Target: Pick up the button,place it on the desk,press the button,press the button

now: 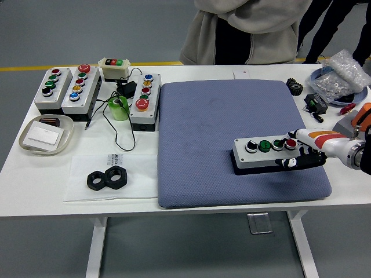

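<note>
Button box (265,154), on the blue pad (220,116) at the desk's (191,202) 4 o'clock, long axis 9-to-3. Right hand (301,152) touches its 3 o'clock end, fingers curled there; whether clamped, cannot tell. Left hand unseen.

Button box (264,155): grey top, black base; buttons black-and-white, green, green, red, the red one nearest the fingers (298,161). Right hand (307,152): black, white, orange bands. Blue-grey textured pad (220,116) beneath the fingers.
</note>
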Available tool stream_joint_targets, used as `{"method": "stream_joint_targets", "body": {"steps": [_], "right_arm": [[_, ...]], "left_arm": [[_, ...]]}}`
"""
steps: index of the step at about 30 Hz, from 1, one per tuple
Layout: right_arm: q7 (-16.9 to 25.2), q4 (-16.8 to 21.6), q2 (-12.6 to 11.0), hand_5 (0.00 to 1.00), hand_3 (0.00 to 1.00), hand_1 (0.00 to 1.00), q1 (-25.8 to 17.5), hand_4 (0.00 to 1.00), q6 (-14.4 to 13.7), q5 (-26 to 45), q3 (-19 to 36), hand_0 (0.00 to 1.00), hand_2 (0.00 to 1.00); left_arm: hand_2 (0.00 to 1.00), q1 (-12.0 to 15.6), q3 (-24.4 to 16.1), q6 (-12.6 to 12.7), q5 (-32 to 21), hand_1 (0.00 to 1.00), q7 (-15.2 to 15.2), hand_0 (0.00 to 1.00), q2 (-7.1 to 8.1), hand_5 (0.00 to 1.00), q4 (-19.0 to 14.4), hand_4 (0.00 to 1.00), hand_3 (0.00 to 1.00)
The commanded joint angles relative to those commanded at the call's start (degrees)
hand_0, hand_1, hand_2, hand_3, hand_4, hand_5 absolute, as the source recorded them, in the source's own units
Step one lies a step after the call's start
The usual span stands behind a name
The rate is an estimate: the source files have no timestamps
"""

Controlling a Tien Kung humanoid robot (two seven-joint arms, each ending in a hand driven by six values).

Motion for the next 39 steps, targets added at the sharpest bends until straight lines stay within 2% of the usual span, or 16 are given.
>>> {"method": "stream_joint_targets", "body": {"steps": [12,14,15,18,20,21,26,27,29,31,32,33,39], "right_arm": [[0.1,3.3,-1.2,0.688,0.774,0.193,-0.7,0.784,-1.0,-0.3,5.6,0.279,0.267],[0.3,3.7,-1.4,0.688,0.774,0.193,-0.9,0.784,-1.9,-0.3,6.5,0.279,0.267],[0.4,3.8,-1.5,0.688,0.808,0.235,-1.1,0.785,-2.4,-0.3,6.9,0.299,0.315],[0.9,3.9,-1.6,0.688,0.808,0.235,-1.5,0.785,-6.5,0.2,7.7,0.299,0.315],[2.7,3.5,-1.4,0.688,0.808,0.235,-2.2,0.785,-11.1,1.9,9.3,0.299,0.315],[3.7,3.3,-1.4,0.592,0.998,0.829,-2.4,0.769,-13.7,3.5,9.9,0.852,0.980],[8.7,2.5,-1.2,0.592,0.998,0.829,-3.5,0.769,-24.8,11.9,12.5,0.852,0.980],[10.1,2.3,-1.2,0.546,0.998,0.894,-3.7,0.749,-27.0,14.1,12.9,0.927,0.998],[13.7,2.0,-1.0,0.546,0.998,0.894,-4.5,0.749,-30.5,18.8,14.4,0.927,0.998],[15.2,1.9,-1.0,0.546,0.998,0.894,-4.6,0.749,-31.5,23.7,14.8,0.927,0.998],[17.2,1.7,-0.8,0.546,0.998,0.894,-5.2,0.749,-32.3,26.3,16.1,0.927,0.998],[18.5,1.6,-0.7,0.553,0.998,0.919,-5.5,0.745,-32.5,28.5,16.9,0.987,0.998],[21.7,-0.7,-0.1,0.555,0.998,0.925,-6.7,0.743,-32.6,43.1,20.6,0.996,0.992]], "left_arm": [[0.893,0.1,-0.2,0.0,0.5,0.832,0.1,0.702,0.04,0.998,0.0,0.640,0.826],[0.893,0.1,-0.3,0.0,0.5,0.832,0.1,0.702,0.02,0.998,0.0,0.640,0.826],[0.893,0.1,-0.3,0.0,0.5,0.832,0.1,0.703,0.01,0.998,0.0,0.640,0.826],[0.893,0.2,-0.4,0.0,0.6,0.832,0.2,0.703,0.00,0.998,0.0,0.640,0.826],[0.893,0.3,-0.6,0.1,0.9,0.832,0.3,0.703,-0.03,0.998,0.0,0.640,0.826],[0.892,0.3,-0.6,0.1,1.0,0.833,0.3,0.706,-0.05,0.998,0.0,0.640,0.826],[0.892,0.6,-0.9,0.1,1.4,0.833,0.4,0.706,-0.05,0.998,0.0,0.640,0.826],[0.892,0.6,-1.0,0.1,1.5,0.833,0.4,0.707,-0.05,0.998,0.0,0.640,0.826],[0.892,0.7,-1.1,0.1,1.7,0.833,0.5,0.707,-0.04,0.998,0.0,0.640,0.826],[0.892,0.8,-1.1,0.1,1.7,0.833,0.5,0.707,-0.05,0.998,0.0,0.640,0.826],[0.892,0.8,-1.1,0.1,1.8,0.833,0.5,0.707,-0.03,0.998,0.0,0.640,0.826],[0.892,0.8,-1.1,0.1,1.8,0.833,0.5,0.710,-0.02,0.998,0.0,0.641,0.826],[0.893,0.8,-1.1,0.1,1.9,0.833,0.5,0.711,0.01,0.998,0.0,0.641,0.826]]}}
